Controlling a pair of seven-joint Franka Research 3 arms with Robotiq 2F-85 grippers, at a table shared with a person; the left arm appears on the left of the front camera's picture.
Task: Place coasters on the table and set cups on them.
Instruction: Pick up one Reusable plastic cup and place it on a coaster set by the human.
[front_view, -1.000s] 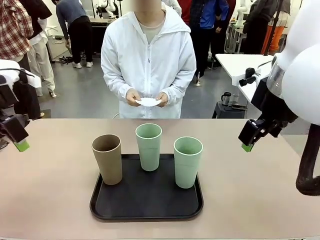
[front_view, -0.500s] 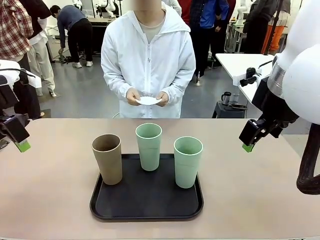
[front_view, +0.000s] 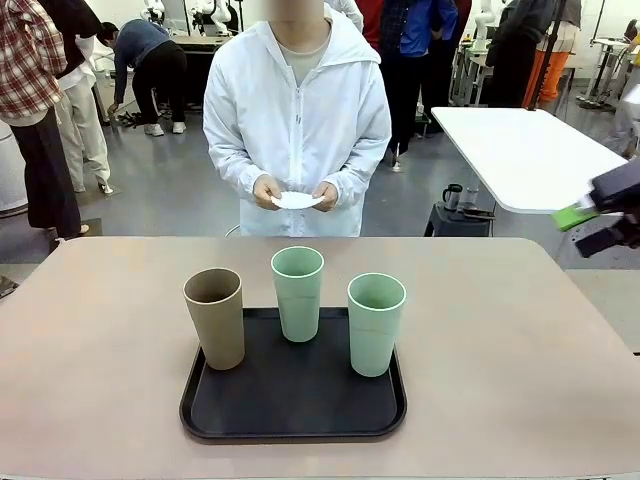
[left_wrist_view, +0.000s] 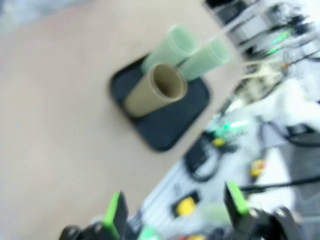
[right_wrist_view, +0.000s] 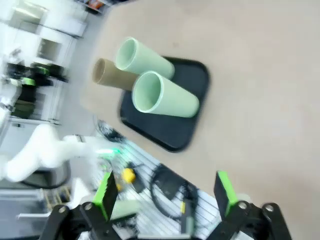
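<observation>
Three cups stand upright on a black tray (front_view: 292, 412): a tan-brown cup (front_view: 214, 318) at left, a pale green cup (front_view: 298, 292) behind the middle, and another pale green cup (front_view: 376, 322) at right. The person across the table (front_view: 100, 380) holds white coasters (front_view: 297, 202) in both hands at waist height. My right gripper (front_view: 592, 226) hangs at the far right edge, above and beyond the table's right side. In the right wrist view the right gripper (right_wrist_view: 165, 195) is open and empty, far from the cups (right_wrist_view: 165, 97). In the blurred left wrist view the left gripper (left_wrist_view: 175, 210) is open, far from the tan cup (left_wrist_view: 155, 90).
A white table (front_view: 520, 150) stands behind at the right, with a dark mug (front_view: 452, 196) on a stand below it. People move about in the background. Bare tabletop lies on both sides of the tray and in front of the person.
Both arms have drawn back. The left gripper has left the front view; the right gripper has risen and swung out to the right edge. Cups and the person's hands have not moved.
</observation>
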